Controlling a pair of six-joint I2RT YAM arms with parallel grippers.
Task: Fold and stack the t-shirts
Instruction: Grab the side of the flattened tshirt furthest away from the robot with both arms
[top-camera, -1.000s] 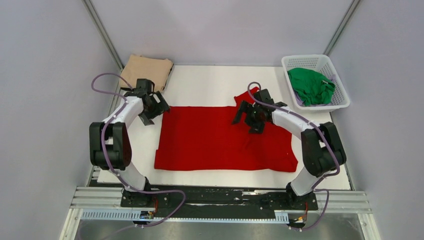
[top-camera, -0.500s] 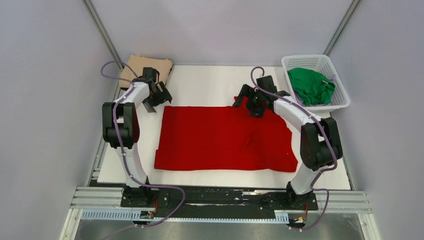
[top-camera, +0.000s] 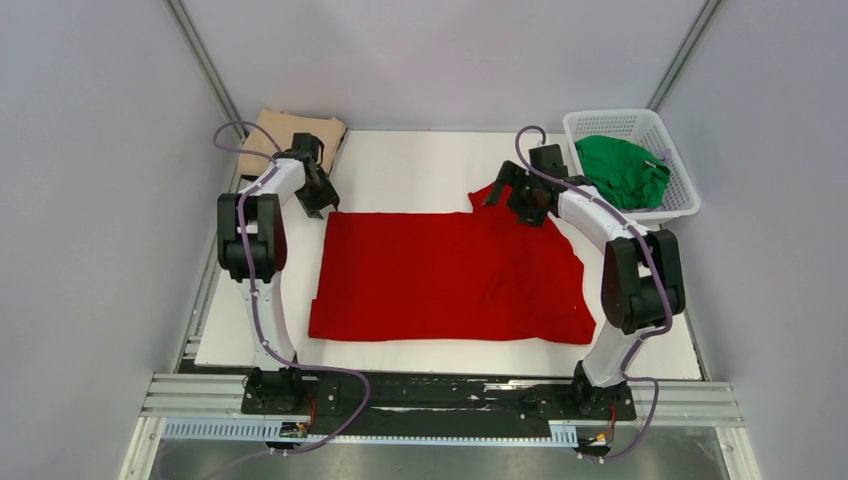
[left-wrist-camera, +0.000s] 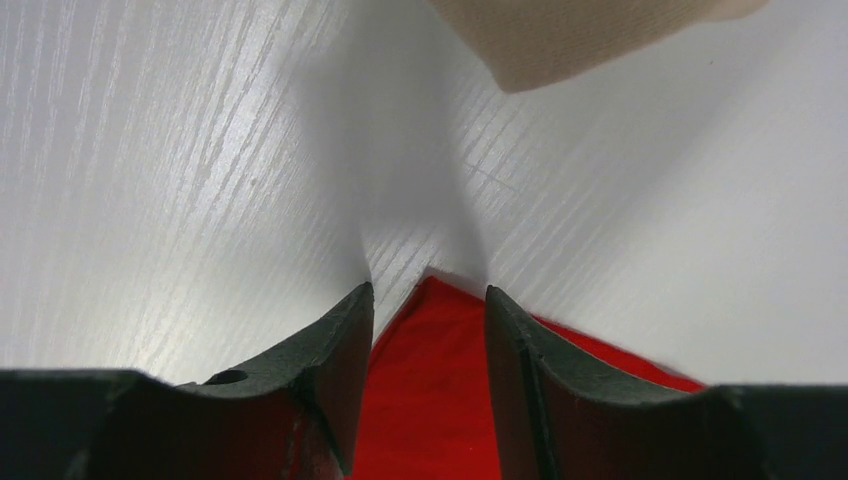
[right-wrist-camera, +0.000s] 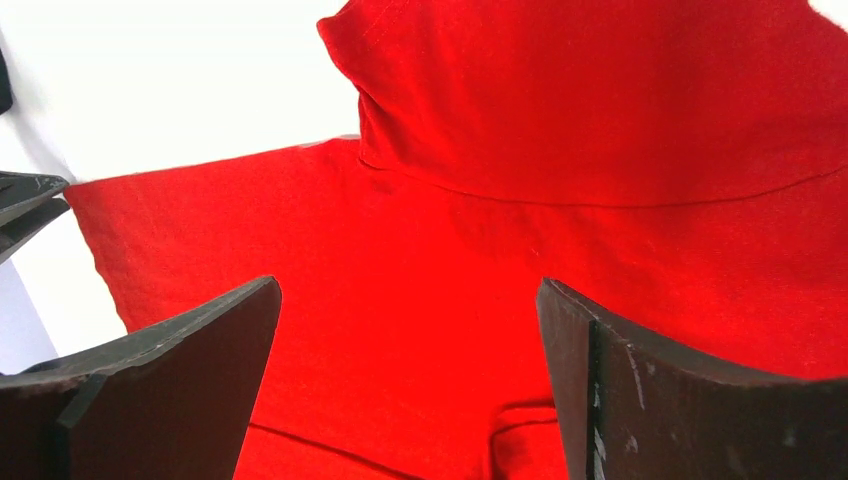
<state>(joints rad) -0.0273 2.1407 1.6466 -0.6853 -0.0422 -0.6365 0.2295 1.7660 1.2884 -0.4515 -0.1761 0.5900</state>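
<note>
**Both tools at the red shirt's far edge, one toward each end**

The red t-shirt (top-camera: 440, 275) lies spread flat in the middle of the table (top-camera: 420, 160), its long axis running left to right. Its far edge is the part the coming fold seems to carry over.

The left tool (top-camera: 318, 196) hangs right over the far left corner. In the left wrist view its fingers stand apart with the point of that corner (left-wrist-camera: 432, 300) lying between them, not pinched. The cloth runs from there toward the near side and the right.

The right tool (top-camera: 522, 194) is over the far edge toward the right end, beside the sleeve (top-camera: 490, 196) that pokes out past the edge. Its fingers are spread wide with red cloth beneath them and nothing gripped. The far right corner proper lies a little farther right of it.

Each arm is therefore the nearer one for its own end, and a pull would likely bring the far edge toward the near edge.

The tan t-shirt (top-camera: 290, 131) sits folded at the far left corner of the table. The green t-shirt (top-camera: 620, 170) lies bunched in the basket (top-camera: 683, 207) at the far right.
</note>
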